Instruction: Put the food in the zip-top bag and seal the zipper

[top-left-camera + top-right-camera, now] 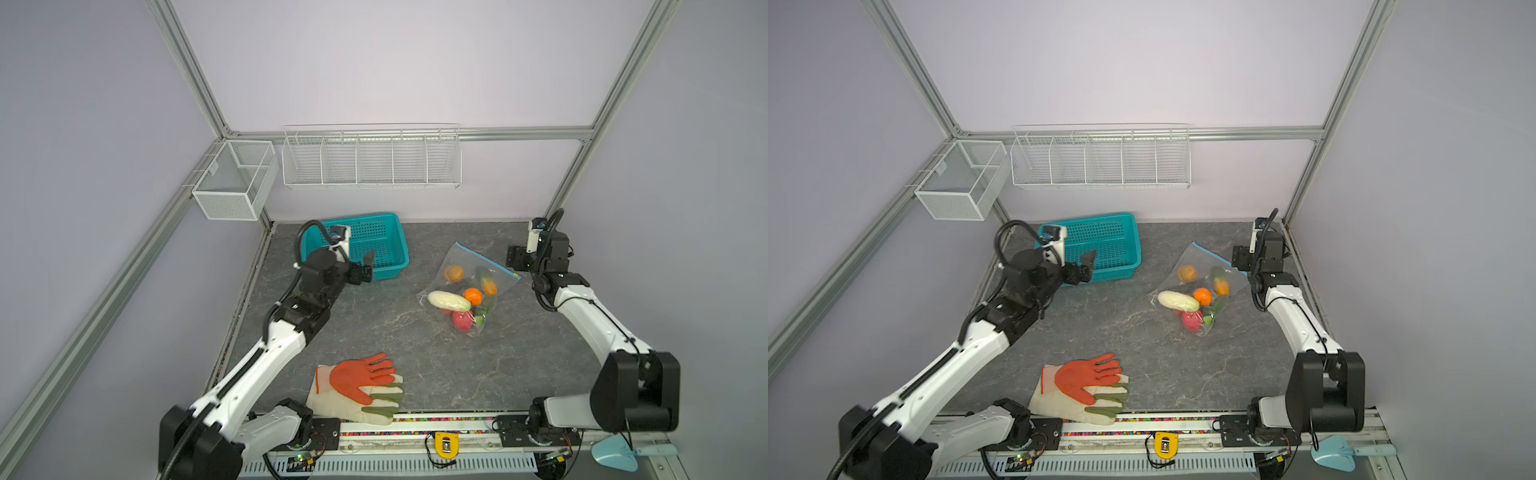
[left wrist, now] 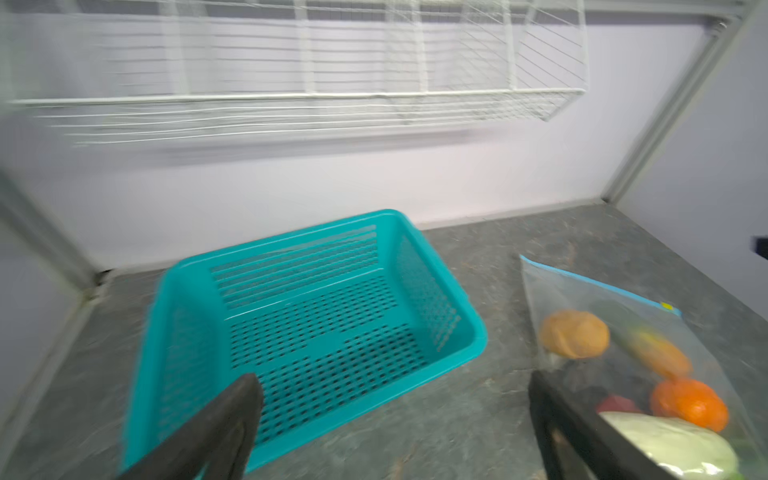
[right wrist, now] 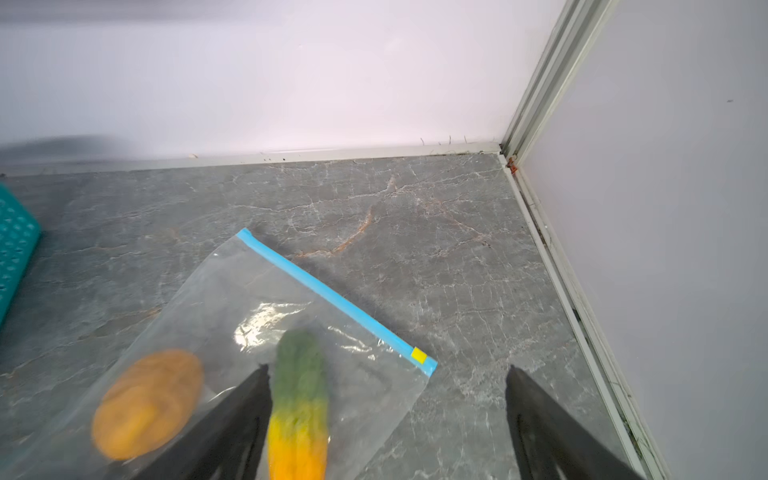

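The zip-top bag (image 1: 462, 261) (image 1: 1200, 262) lies flat on the grey table, right of centre. The food (image 1: 453, 301) (image 1: 1179, 300) sits inside it: white, orange, red, green and tan pieces. The zipper (image 3: 332, 297) (image 1: 488, 259) (image 2: 602, 286) runs straight along the bag's far right edge, with a yellow slider tab (image 3: 418, 355) at its end. My right gripper (image 3: 388, 370) (image 1: 516, 257) stands open just above that end, with nothing between its fingers. My left gripper (image 2: 395, 380) (image 1: 368, 266) is open and empty at the teal basket's near edge, left of the bag.
The teal perforated basket (image 1: 376, 243) (image 2: 316, 316) stands empty at the back left. Orange-and-white gloves (image 1: 357, 384) lie at the table's front edge. A white wire rack hangs on the back wall and a mesh box (image 1: 232, 178) on the left wall. The right wall is close to the right arm.
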`<action>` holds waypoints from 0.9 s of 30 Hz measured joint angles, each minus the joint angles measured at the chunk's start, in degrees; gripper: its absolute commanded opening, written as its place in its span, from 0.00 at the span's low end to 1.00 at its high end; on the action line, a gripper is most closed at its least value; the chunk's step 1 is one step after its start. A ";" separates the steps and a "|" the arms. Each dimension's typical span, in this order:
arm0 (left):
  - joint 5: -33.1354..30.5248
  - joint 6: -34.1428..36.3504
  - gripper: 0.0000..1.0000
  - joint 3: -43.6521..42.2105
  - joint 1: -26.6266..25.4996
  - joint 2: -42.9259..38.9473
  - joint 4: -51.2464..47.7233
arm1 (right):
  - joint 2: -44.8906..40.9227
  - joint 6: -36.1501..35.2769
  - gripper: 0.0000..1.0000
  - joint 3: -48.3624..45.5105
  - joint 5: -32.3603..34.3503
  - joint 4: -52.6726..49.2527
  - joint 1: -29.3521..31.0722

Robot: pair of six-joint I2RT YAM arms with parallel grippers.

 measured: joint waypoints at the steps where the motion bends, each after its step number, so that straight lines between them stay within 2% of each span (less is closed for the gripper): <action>1: -1.84 -0.68 1.00 -3.21 3.52 -3.96 -0.57 | -1.88 -0.48 0.88 -4.24 0.66 3.32 0.76; 3: -4.61 -1.66 1.00 -8.48 9.99 -8.68 -1.55 | -2.62 -1.79 0.89 -10.69 2.99 7.21 2.89; 5: -7.15 -1.51 0.98 -13.70 14.05 -9.01 -0.55 | -0.17 -2.40 0.89 -15.45 4.59 10.64 5.18; 10: -8.09 -1.11 0.93 -25.90 18.40 -0.09 7.76 | 4.59 -4.87 0.89 -20.76 8.81 19.69 5.84; 12: -8.63 -0.96 0.91 -26.18 19.02 6.71 11.56 | 5.73 -5.22 0.89 -22.01 8.44 24.65 4.90; 14: -8.44 -0.26 0.92 -25.55 19.28 13.44 17.57 | 7.91 -5.46 0.89 -25.53 8.09 34.38 3.52; 16: -8.33 0.50 0.92 -25.77 19.43 16.41 23.87 | 10.21 -5.46 0.89 -29.00 7.41 39.93 2.45; 20: -8.00 1.01 0.88 -26.36 19.52 20.61 38.27 | 12.55 -5.16 0.89 -30.01 5.18 41.77 0.79; 22: -7.65 1.22 0.89 -26.71 19.52 25.31 45.92 | 12.50 -5.03 0.89 -29.68 4.35 43.50 0.20; 23: -7.37 1.38 0.93 -26.71 19.52 28.28 48.81 | 12.50 -4.96 0.89 -29.44 4.17 44.02 0.04; 24: -7.06 1.62 0.99 -26.67 19.52 30.84 50.45 | 12.50 -4.90 0.89 -29.22 3.91 44.39 0.02; 27: -6.80 1.90 1.00 -26.08 19.52 33.14 49.86 | 12.50 -4.76 0.89 -28.85 2.91 44.92 0.00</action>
